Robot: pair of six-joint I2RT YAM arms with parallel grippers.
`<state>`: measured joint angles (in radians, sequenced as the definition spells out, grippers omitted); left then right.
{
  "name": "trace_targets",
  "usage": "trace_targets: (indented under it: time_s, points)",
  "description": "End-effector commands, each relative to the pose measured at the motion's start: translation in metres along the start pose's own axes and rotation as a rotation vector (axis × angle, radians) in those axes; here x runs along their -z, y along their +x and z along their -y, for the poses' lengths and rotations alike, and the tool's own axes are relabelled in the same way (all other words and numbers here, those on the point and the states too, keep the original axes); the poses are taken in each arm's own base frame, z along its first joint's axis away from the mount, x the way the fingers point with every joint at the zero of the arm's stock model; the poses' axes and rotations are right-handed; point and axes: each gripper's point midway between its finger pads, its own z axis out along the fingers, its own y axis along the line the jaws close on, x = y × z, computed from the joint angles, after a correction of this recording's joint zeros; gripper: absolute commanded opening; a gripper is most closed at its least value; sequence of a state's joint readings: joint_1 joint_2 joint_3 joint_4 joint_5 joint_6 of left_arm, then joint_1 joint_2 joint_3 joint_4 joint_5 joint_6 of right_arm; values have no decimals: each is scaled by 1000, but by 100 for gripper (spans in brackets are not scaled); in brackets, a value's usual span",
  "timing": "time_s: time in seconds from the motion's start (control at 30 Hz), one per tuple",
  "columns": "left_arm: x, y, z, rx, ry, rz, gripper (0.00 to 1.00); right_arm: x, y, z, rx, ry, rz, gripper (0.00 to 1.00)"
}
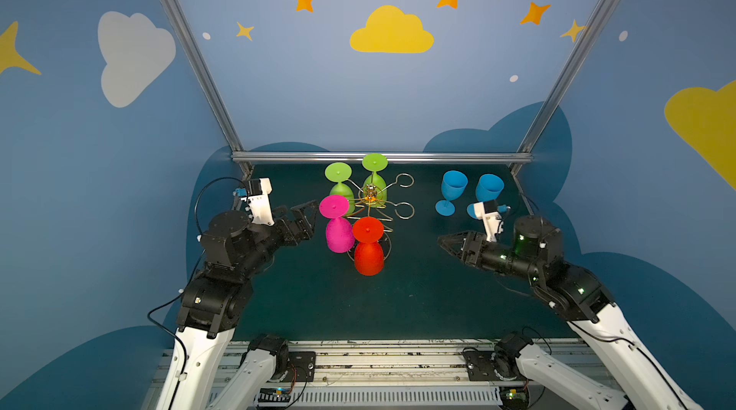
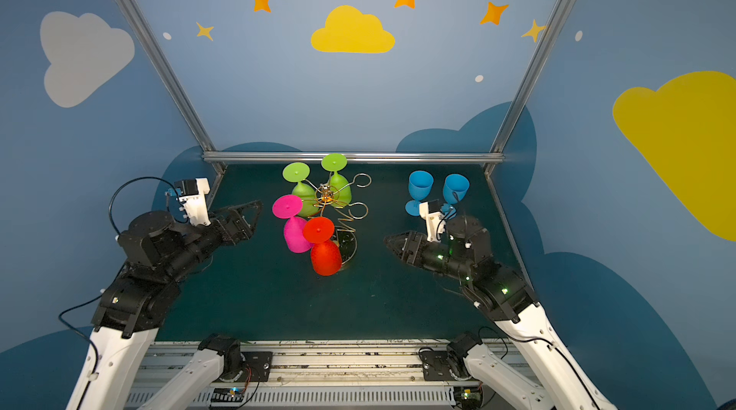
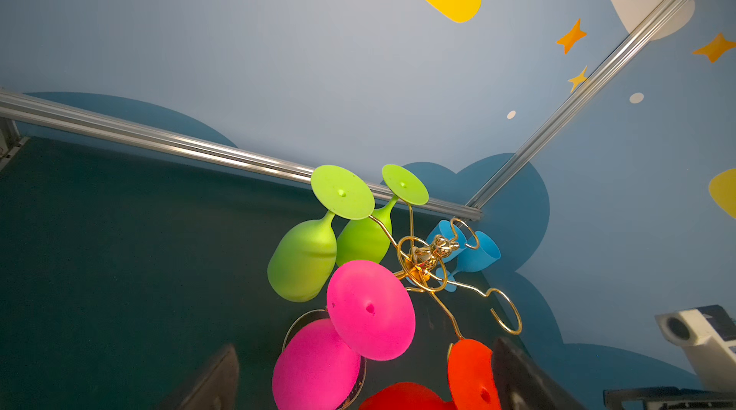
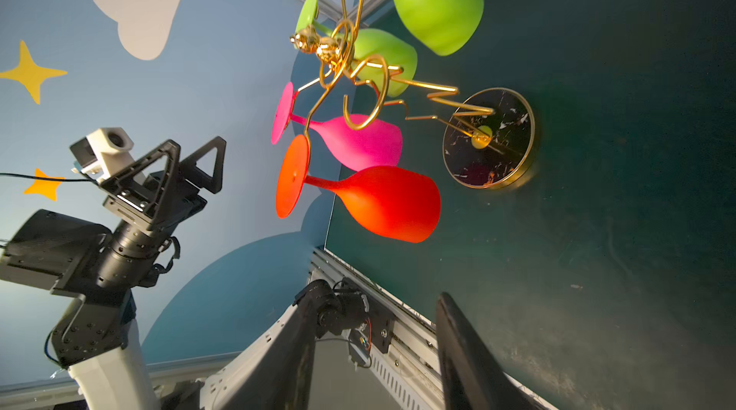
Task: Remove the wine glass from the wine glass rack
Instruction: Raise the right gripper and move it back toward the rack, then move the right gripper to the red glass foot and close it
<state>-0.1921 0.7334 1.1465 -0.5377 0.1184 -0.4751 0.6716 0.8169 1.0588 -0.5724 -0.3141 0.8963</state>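
Top views, both: the left gripper (image 1: 306, 215) hangs near the pink glass (image 1: 338, 235), on its left and apart from it. The right wrist view lets you see its fingers (image 4: 219, 173) spread wide, holding nothing.

Centre: the wine glass rack (image 1: 370, 194) stands on the green table (image 1: 398, 300). Four glasses hang bowl-down from it: two green glasses (image 1: 340, 191) at the back, pink at front left, the red glass (image 1: 368, 256) foremost. Two loops (image 1: 414, 209) on the rack's right side carry no glass. From above, the red bowl hides most of the base. The right wrist view gives you the whole base (image 4: 490, 137), round, dark and gold-rimmed.

Right: two blue glasses (image 1: 453, 185) stand upright on the table, well apart from the rack. The left wrist view catches them behind the hub; the right wrist view does not.

The right gripper (image 1: 444, 241) points toward the red glass, well apart from it. Its own wrist view shows you both fingers parted, empty.
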Motion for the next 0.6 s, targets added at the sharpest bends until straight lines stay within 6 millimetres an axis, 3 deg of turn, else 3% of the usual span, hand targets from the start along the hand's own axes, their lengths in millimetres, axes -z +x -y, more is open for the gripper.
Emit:
trace_targets:
  time_s: [0.0, 0.27, 0.57]
  points:
    - [7, -4, -1, -19, -5, 40, 98, -20, -12, -26, 7, -68, 75, 49]
    - [19, 0, -4, -31, -21, 52, 98, -68, -3, -67, 9, -171, 33, 49]
    - [26, 2, -4, -49, -22, 57, 98, -93, -2, -81, -8, -196, 27, 49]
